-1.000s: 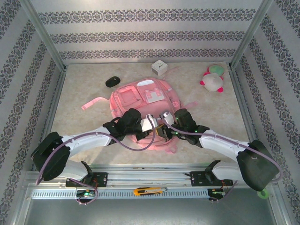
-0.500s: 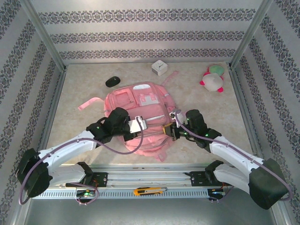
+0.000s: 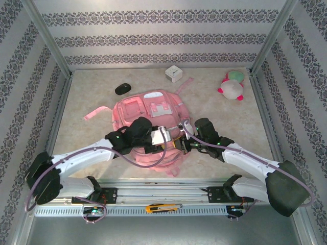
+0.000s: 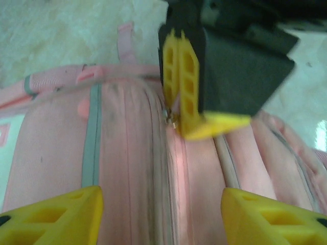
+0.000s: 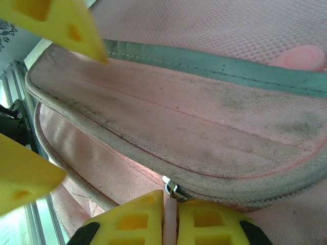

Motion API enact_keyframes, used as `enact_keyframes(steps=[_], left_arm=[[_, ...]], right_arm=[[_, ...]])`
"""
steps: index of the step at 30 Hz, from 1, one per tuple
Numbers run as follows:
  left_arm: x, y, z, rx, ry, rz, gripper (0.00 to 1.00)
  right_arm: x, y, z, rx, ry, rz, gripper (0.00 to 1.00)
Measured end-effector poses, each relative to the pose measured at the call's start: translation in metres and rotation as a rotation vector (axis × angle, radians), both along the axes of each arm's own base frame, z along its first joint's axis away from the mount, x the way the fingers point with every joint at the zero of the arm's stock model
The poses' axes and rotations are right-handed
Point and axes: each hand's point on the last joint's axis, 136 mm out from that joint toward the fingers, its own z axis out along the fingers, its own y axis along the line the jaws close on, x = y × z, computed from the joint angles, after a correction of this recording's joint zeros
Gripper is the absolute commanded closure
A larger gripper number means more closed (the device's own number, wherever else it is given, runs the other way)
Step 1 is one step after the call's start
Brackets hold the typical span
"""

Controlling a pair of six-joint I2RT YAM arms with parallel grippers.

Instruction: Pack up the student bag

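The student bag [image 3: 145,112], a large pink backpack, lies flat in the middle of the table with its front pockets up. At its near edge my two grippers meet. My left gripper [image 3: 170,139] hangs open just above the pink fabric [image 4: 127,168], its yellow fingers [image 4: 56,217] wide apart with nothing between them. My right gripper [image 3: 180,144] is shut on the pink zipper pull [image 5: 170,217] of the bag, just below the metal slider [image 5: 172,189]. In the left wrist view the right gripper [image 4: 176,122] pinches that pull at the zip seam.
A black mouse [image 3: 122,89] and a white cube [image 3: 173,73] lie beyond the bag, and a pink-and-white plush toy [image 3: 232,87] sits at the back right. A pink strap [image 3: 97,112] trails left. An orange utility knife [image 3: 162,207] rests on the front rail.
My left gripper has opened and let go of the bag, and has moved right toward the right gripper. The bag has slid a little to the left. The right gripper stays shut on the pull.
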Motion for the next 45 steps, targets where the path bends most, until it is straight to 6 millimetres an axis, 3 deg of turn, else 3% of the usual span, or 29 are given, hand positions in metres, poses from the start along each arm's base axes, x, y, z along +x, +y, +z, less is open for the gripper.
enact_keyframes(steps=[3, 7, 9, 13, 17, 21, 23, 24, 25, 26, 29, 34, 38, 41, 45], left_arm=[[0.011, -0.005, -0.013, 0.028, -0.021, 0.016, 0.5], [0.015, -0.004, -0.027, 0.073, -0.024, 0.003, 0.8], [0.012, -0.004, -0.024, 0.065, -0.025, -0.022, 0.87], [0.006, 0.016, -0.016, 0.044, -0.036, -0.049, 0.93], [-0.004, 0.046, -0.008, 0.05, -0.049, -0.071, 0.93], [-0.008, 0.061, 0.0, 0.05, -0.086, -0.098, 0.92], [-0.01, 0.065, 0.003, 0.044, -0.107, -0.104, 0.87], [-0.011, 0.067, 0.004, 0.042, -0.111, -0.104, 0.79], [-0.012, 0.069, 0.004, 0.043, -0.11, -0.103, 0.61], [-0.013, 0.073, 0.003, 0.05, -0.1, -0.091, 0.51], [-0.011, 0.079, 0.004, 0.036, -0.069, -0.035, 0.35], [0.003, 0.065, 0.022, -0.085, -0.038, 0.094, 0.33], [0.006, 0.026, 0.028, -0.117, -0.024, 0.081, 0.32], [0.008, 0.005, 0.019, -0.104, -0.009, 0.06, 0.29], [0.012, 0.001, -0.002, -0.057, 0.013, 0.069, 0.28]], right_arm=[[0.0, 0.0, 0.0, 0.001, 0.002, -0.002, 1.0], [-0.001, -0.001, -0.001, -0.003, 0.01, -0.005, 1.0], [-0.001, -0.001, -0.001, -0.004, 0.011, -0.008, 1.0], [-0.001, 0.0, 0.003, 0.005, 0.002, -0.006, 1.0], [0.006, 0.002, 0.009, 0.02, -0.014, -0.014, 1.0], [0.016, 0.004, 0.016, 0.032, -0.024, -0.019, 1.0], [0.02, 0.007, 0.019, 0.035, -0.031, -0.014, 1.0], [0.022, 0.008, 0.02, 0.037, -0.03, -0.011, 1.0], [0.024, 0.009, 0.02, 0.036, -0.029, -0.011, 1.0], [0.027, 0.007, 0.019, 0.031, -0.027, -0.02, 1.0], [0.03, 0.004, 0.012, 0.006, -0.017, -0.035, 1.0], [0.029, 0.004, 0.01, -0.008, -0.021, -0.032, 1.0], [0.027, 0.007, 0.009, -0.012, -0.024, -0.028, 1.0], [0.026, 0.008, 0.009, -0.016, -0.026, -0.026, 1.0], [0.026, 0.007, 0.009, -0.017, -0.027, -0.029, 1.0]])
